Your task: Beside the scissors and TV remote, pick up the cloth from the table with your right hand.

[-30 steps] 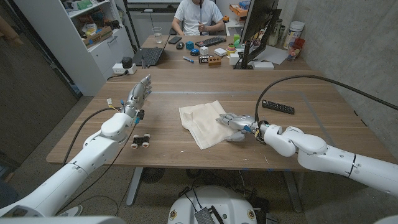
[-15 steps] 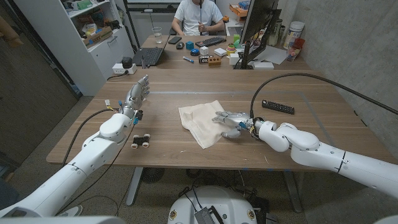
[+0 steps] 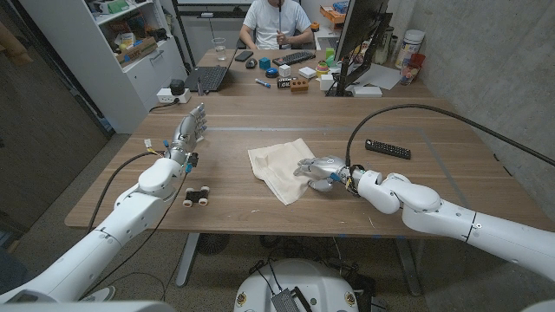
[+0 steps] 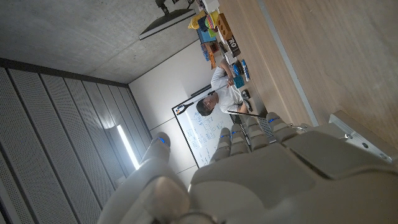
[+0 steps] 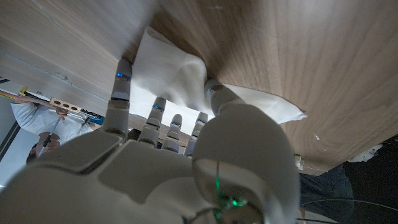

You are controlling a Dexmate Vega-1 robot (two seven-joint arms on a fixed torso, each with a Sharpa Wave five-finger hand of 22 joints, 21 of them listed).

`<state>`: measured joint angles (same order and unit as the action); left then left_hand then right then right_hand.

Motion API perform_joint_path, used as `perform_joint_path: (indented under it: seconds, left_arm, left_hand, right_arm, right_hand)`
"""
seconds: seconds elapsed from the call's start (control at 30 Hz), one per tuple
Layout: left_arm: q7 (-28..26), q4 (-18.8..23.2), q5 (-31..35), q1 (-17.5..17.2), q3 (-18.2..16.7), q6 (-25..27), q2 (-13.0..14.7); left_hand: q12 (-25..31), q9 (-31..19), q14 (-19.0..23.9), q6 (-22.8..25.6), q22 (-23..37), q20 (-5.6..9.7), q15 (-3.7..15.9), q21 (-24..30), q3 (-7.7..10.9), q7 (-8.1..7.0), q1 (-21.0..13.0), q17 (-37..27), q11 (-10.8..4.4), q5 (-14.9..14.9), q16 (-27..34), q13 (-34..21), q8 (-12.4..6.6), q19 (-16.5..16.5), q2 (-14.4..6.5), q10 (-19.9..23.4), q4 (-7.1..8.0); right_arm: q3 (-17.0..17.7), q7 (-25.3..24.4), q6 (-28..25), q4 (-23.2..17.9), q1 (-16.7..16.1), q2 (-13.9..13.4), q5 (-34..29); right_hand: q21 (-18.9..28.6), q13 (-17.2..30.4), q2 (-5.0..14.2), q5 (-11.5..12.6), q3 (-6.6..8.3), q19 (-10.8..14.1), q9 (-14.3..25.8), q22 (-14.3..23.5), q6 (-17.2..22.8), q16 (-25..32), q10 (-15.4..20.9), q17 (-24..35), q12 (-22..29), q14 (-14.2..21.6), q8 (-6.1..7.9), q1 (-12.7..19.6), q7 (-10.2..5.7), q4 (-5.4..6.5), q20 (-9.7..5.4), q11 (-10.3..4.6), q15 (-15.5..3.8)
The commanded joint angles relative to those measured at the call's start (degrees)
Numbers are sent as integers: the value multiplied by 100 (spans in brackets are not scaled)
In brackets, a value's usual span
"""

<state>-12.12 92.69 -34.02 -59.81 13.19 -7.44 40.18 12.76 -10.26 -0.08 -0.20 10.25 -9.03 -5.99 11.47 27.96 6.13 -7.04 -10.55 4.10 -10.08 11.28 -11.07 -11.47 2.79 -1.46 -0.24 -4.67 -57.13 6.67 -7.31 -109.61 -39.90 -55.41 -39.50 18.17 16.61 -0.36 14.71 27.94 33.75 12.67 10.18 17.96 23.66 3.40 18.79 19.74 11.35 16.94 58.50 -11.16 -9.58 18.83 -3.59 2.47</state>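
Now, starting on your left: the left hand (image 3: pixel 190 132) stands on its edge over the wood, fingers straight, lying close together and pointing away from you, holding nothing. Just behind its wrist sits a small black-and-white wheeled toy (image 3: pixel 197 196), which has no part in this job.

Ahead of your right fingertips lies the cloth (image 3: pixel 278 168), a cream square spread loosely on the table (image 3: pixel 434 160) with soft folds. Judge it as light, limp and not fragile; it should bunch rather than lift as a sheet, and it may slide on smooth wood if you only push at it. The best hold is probably the near edge by your fingers, gathering a fold between thumb and fingertips.

The right hand (image 3: pixel 322 170) is at that edge. From the right wrist view its fingers (image 5: pixel 119 84) are parted and reaching onto the fabric, with the thumb (image 5: pixel 214 93) pressing a ridge of cloth from the other side. A pinch seems to be forming, but you cannot tell whether it has truly closed.

Beyond the back of that hand, well apart, lies the TV remote (image 3: pixel 388 149). Scissors cannot be made out.
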Motion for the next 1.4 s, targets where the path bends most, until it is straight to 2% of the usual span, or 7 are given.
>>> perform_joint_path:
  seconds: [0.03, 0.3, 0.5, 0.77, 1.1, 1.3, 1.4]
  left_arm:
    - [-119, 101, -33, -108, -74, -41, -22]
    - [-100, 100, -50, -151, -84, -102, -52]
    - [-146, 140, -53, -216, -135, -95, -22]
    - [-146, 156, -62, -259, -155, -114, -27]
    - [-127, 164, -88, -325, -185, -173, -39]
    - [-176, 234, -69, -361, -199, -143, -24]
    - [-152, 242, -47, -365, -186, -157, -13]
  left_hand:
    - [-11, -10, 45, 55, 20, -52, -43, 15, -22, 14, 23, -6, 8, -6, -6, -16, 21, -4, -28, 72, -18]
    - [-15, -10, 57, 86, 21, -55, -43, 17, -28, 11, 34, -7, 24, -6, -5, -17, 16, -12, -27, 72, -18]
    - [-15, -11, 69, 104, 21, -53, -45, 17, -31, 12, 41, -7, 25, -7, -2, -17, 14, -14, -28, 76, -18]
    - [-14, -11, 81, 110, 21, -57, -48, 18, -35, 12, 48, -8, 27, -7, -1, -18, 18, -17, -29, 87, -19]
    - [-20, -12, 86, 138, 22, -55, -50, 18, -40, 10, 57, -8, 15, -8, -4, -19, 15, -19, -30, 81, -20]
    - [-22, -12, 86, 144, 22, -52, -50, 17, -41, 8, 60, -8, 17, -8, -5, -19, 16, -19, -31, 77, -21]
    - [-21, -12, 90, 153, 22, -54, -49, 17, -42, 10, 62, -8, 19, -9, -5, -20, 14, -20, -32, 83, -22]
  right_arm:
    - [-37, -325, -98, 80, -167, -22, -93]
    - [14, -555, -83, 61, -262, -84, -46]
    - [126, -906, 160, 220, -370, -112, 276]
    - [187, -1018, 153, 192, -444, -107, 337]
    - [316, -1163, 423, 333, -558, -87, 767]
    - [368, -1228, 316, 278, -628, -78, 718]
    - [411, -1259, 301, 257, -670, -73, 785]
  right_hand:
    - [60, 94, 50, -84, -77, 1220, 59, 40, 327, 184, 205, 172, 135, 238, 110, 215, -40, -9, -1150, -61, -65]
    - [258, 412, 249, -288, -340, 1520, 225, 128, 1217, 926, 958, 878, 626, 960, 405, 686, -65, 19, -1577, -166, -348]
    - [393, 551, 317, -346, -444, 1555, 266, 210, 1712, 1254, 1325, 1193, 861, 1323, 570, 861, -85, 17, -1707, -296, -502]
    - [740, 779, 372, -380, -518, 1743, 278, 395, 2144, 1615, 2007, 1520, 1291, 2025, 672, 1035, -77, 18, -1926, -357, -814]
    - [1225, 1172, 458, -414, -505, 2038, 444, 517, 2448, 1857, 2624, 1815, 1830, 2932, 791, 1312, 75, -13, -2247, -357, -945]
    - [1482, 1394, 450, -447, -491, 2157, 571, 512, 2787, 1835, 2786, 1950, 2056, 3214, 950, 1502, 195, -23, -2390, -369, -1056]
    - [1615, 1558, 428, -451, -513, 2160, 708, 514, 3016, 1841, 2908, 2069, 2212, 3349, 1115, 1588, 255, -16, -2415, -333, -1129]
